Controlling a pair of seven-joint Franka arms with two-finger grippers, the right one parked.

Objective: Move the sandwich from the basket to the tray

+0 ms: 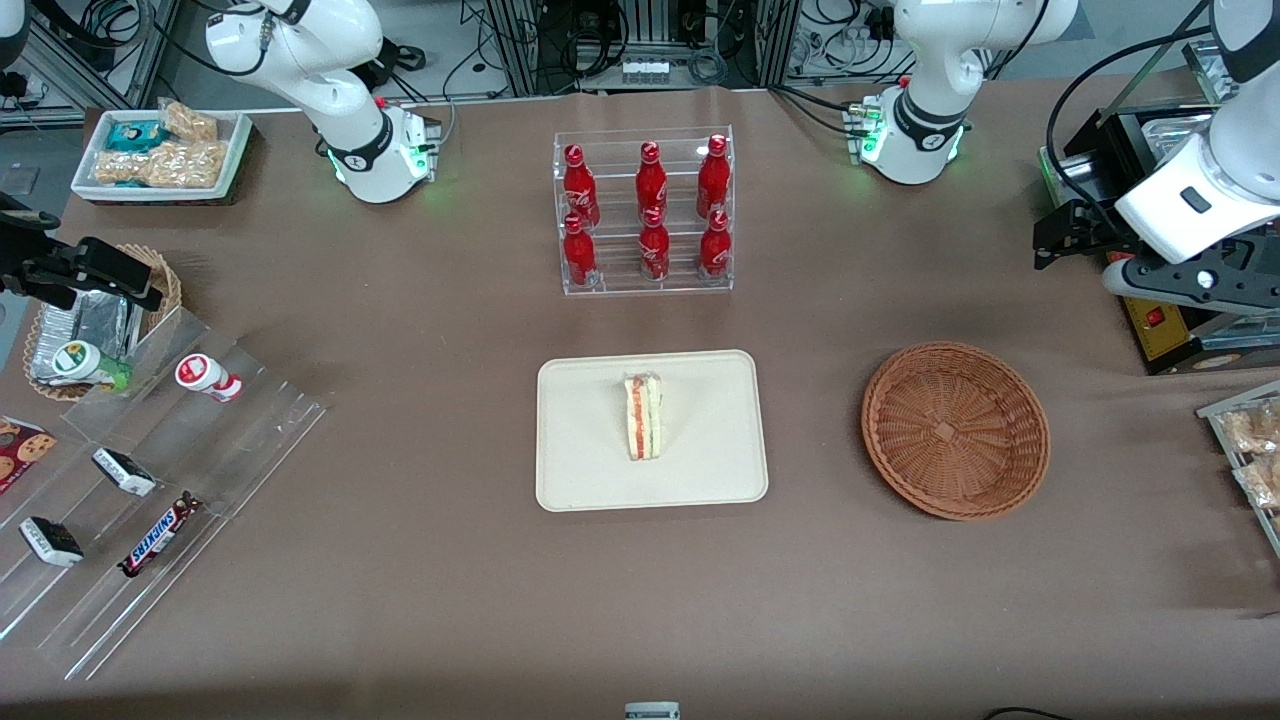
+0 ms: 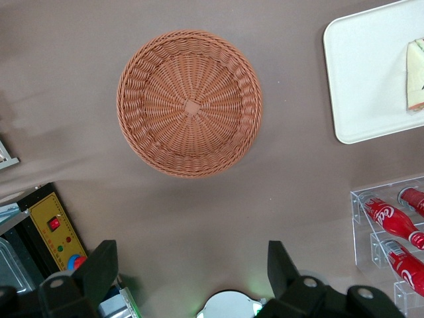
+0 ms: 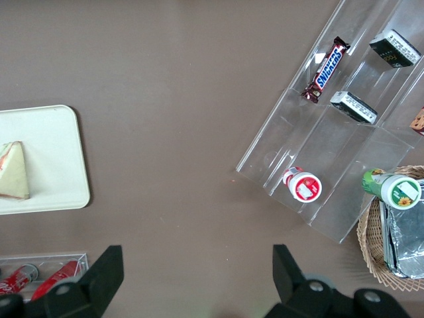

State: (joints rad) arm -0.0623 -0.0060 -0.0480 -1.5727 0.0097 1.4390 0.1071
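Sandwich (image 1: 643, 417) lies on the tray (image 1: 580, 480), well apart from the raised gripper (image 1: 1075, 240), jaws spread, empty.

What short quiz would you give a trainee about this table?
1. True or false: the sandwich lies on the tray.
2. What is in the basket? A) sandwich B) nothing C) bottle
3. Is the gripper open or shut, and where?

Key: 1 true. 2 B. 3 open, holding nothing, raised above the table at the working arm's end, farther from the front camera than the basket.
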